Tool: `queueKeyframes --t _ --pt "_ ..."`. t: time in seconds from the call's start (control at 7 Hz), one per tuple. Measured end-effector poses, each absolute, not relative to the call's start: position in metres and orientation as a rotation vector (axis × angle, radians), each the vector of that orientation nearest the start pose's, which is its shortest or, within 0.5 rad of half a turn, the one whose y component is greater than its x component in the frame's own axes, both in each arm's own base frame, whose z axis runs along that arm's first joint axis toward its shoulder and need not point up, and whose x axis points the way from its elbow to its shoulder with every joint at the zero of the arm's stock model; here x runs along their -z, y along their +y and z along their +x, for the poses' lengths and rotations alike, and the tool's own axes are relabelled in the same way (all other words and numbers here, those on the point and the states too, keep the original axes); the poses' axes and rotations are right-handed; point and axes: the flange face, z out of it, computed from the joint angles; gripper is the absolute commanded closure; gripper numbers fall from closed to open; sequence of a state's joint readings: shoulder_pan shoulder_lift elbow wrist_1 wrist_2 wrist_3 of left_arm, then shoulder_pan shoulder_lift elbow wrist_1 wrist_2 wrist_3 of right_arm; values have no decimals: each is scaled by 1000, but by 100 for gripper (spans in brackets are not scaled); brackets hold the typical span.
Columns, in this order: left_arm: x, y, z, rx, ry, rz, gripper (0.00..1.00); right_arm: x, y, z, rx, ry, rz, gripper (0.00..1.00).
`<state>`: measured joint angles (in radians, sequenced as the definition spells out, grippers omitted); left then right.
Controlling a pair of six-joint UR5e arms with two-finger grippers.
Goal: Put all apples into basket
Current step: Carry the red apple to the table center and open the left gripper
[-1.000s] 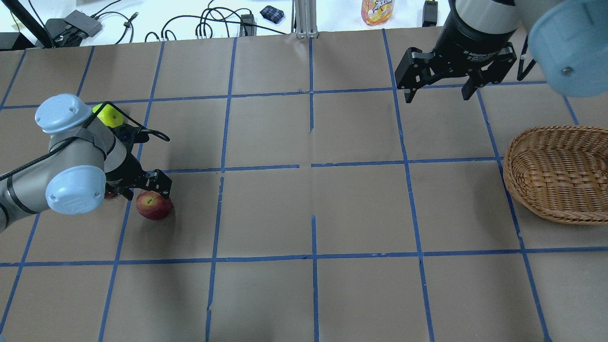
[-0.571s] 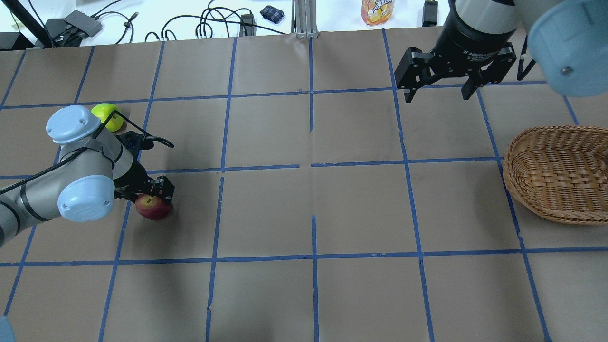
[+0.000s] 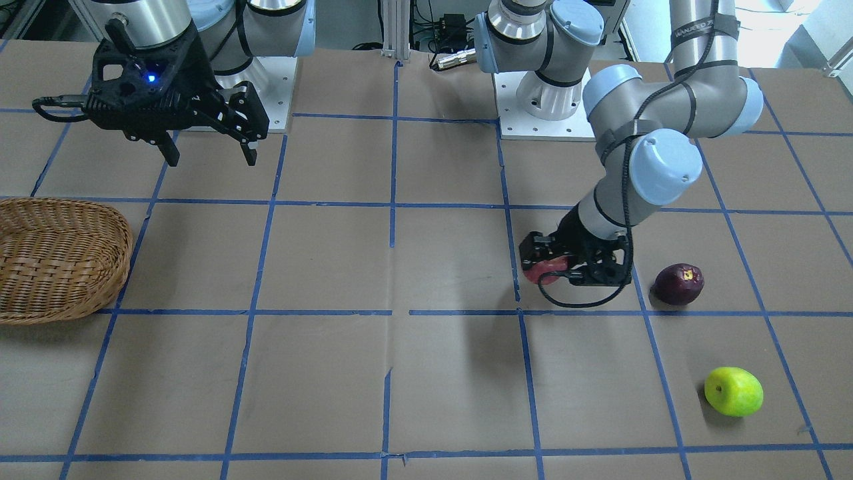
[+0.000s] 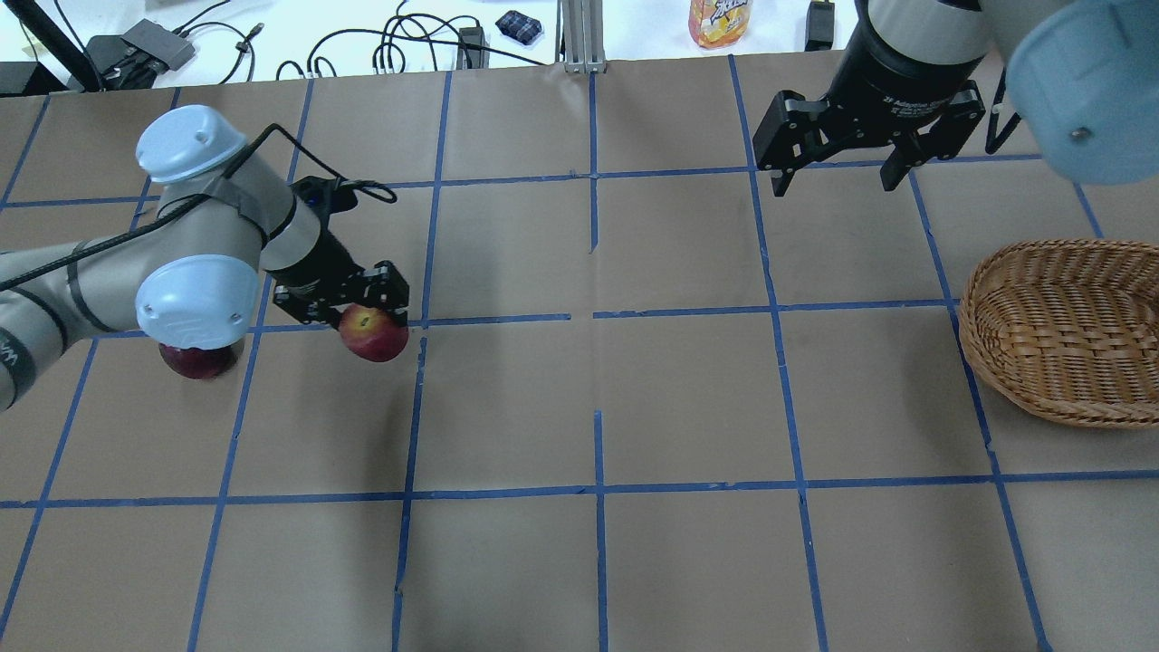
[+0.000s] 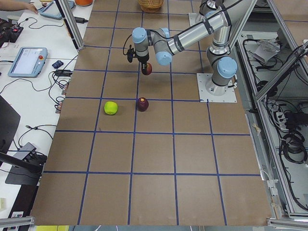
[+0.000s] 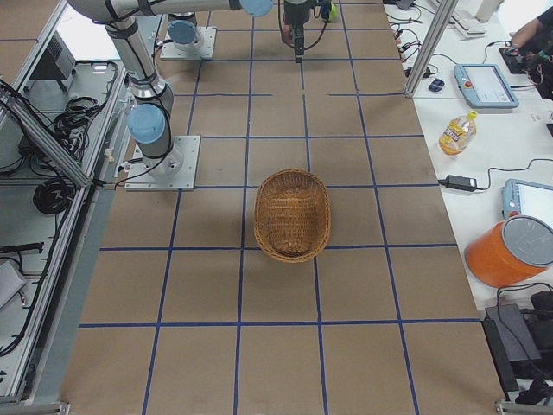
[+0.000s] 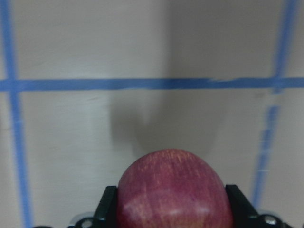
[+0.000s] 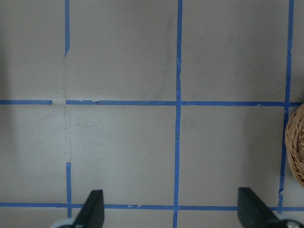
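One red apple [image 4: 375, 339] is clenched in the left pincer [image 4: 371, 319], mid-left; the wicker basket [image 4: 1068, 335] lies far right, nearer the released right pincer [image 4: 833, 186].

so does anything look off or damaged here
Nothing spilled or askew. The left gripper holds the red apple; the maroon apple and green apple lie loose on the table, and the basket sits upright, empty. Only oddity: a pale ragged patch on the maroon apple's top, maybe just its stem pit.
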<state>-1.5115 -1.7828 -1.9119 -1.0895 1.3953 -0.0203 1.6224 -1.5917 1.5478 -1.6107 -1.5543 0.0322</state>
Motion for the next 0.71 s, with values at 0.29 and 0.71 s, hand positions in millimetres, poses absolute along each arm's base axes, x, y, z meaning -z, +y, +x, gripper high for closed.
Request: queueKeyframes --t 0.29,0.71 --pt "-265 -529 -241 -15 3391 -167 100 -514 -482 160 131 3120 -30 0" --pt "-224 -532 -311 89 3431 -71 0 -513 -483 160 129 3117 -31 0"
